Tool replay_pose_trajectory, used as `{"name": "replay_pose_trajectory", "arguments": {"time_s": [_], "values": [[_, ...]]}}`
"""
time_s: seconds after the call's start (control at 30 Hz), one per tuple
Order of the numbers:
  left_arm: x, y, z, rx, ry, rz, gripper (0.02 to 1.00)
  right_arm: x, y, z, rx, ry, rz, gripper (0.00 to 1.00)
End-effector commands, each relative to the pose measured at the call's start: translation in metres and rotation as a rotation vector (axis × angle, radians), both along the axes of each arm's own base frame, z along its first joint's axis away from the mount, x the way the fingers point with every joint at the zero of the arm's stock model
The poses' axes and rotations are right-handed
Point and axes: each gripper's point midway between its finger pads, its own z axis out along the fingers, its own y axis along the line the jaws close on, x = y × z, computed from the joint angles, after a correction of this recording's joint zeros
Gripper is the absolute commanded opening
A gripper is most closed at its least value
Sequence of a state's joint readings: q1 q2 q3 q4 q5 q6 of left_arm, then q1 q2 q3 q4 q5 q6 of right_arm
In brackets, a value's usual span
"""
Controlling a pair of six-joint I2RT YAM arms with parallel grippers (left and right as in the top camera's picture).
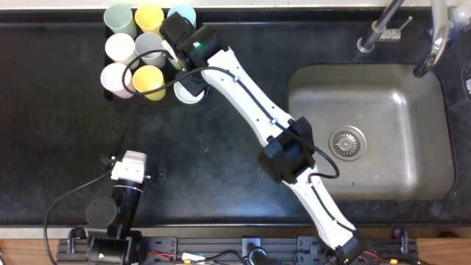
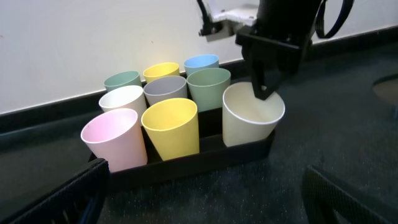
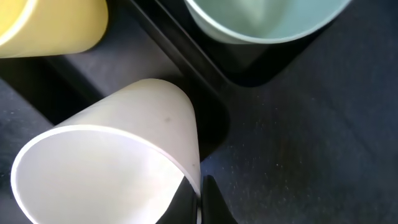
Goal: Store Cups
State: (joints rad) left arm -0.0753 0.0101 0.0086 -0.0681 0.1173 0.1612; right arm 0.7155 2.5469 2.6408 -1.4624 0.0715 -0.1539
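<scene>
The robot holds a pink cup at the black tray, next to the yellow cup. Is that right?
Nearly. The right gripper holds a white cup, not a pink one, as the left wrist view shows. It is at the black tray, next to the yellow cup. The pink cup stands on the yellow cup's other side.

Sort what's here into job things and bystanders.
Job: white cup in the right jaws; stored cups; tray.
Lying about: sink; tap.
</scene>
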Motion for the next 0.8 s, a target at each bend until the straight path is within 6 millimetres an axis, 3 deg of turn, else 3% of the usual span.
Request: {"name": "replay_pose_trajectory", "arguments": {"time_s": [0.03, 0.13, 0.17, 0.2, 0.37, 0.6, 0.7, 0.8], "values": [[-0.001, -0.001, 0.0, 0.013, -0.005, -0.009, 0.998, 0.003, 0.004, 0.007, 0.012, -0.026, 0.006, 0.042], [-0.001, -0.001, 0.0, 0.013, -0.005, -0.009, 0.998, 0.003, 0.004, 0.007, 0.012, -0.026, 0.005, 0.088], [-0.001, -0.001, 0.0, 0.013, -0.005, -0.009, 0.998, 0.003, 0.004, 0.007, 0.012, -0.026, 0.005, 0.24], [-0.001, -0.001, 0.0, 0.013, -0.005, -0.009, 0.998, 0.003, 0.004, 0.007, 0.012, -0.026, 0.005, 0.586], [-0.001, -0.001, 0.0, 0.013, -0.005, -0.009, 0.998, 0.003, 0.004, 0.007, 0.011, -0.026, 0.005, 0.978], [-0.001, -0.001, 0.0, 0.013, -0.004, -0.009, 1.0, 0.014, 0.001, 0.014, -0.004, -0.083, -0.012, 0.998], [-0.001, -0.001, 0.0, 0.013, -0.004, -0.009, 0.998, 0.028, -0.007, 0.037, 0.004, -0.161, -0.042, 0.998], [-0.001, -0.001, 0.0, 0.013, -0.005, -0.009, 1.0, 0.042, -0.016, 0.077, 0.068, -0.238, -0.089, 0.998]]}}
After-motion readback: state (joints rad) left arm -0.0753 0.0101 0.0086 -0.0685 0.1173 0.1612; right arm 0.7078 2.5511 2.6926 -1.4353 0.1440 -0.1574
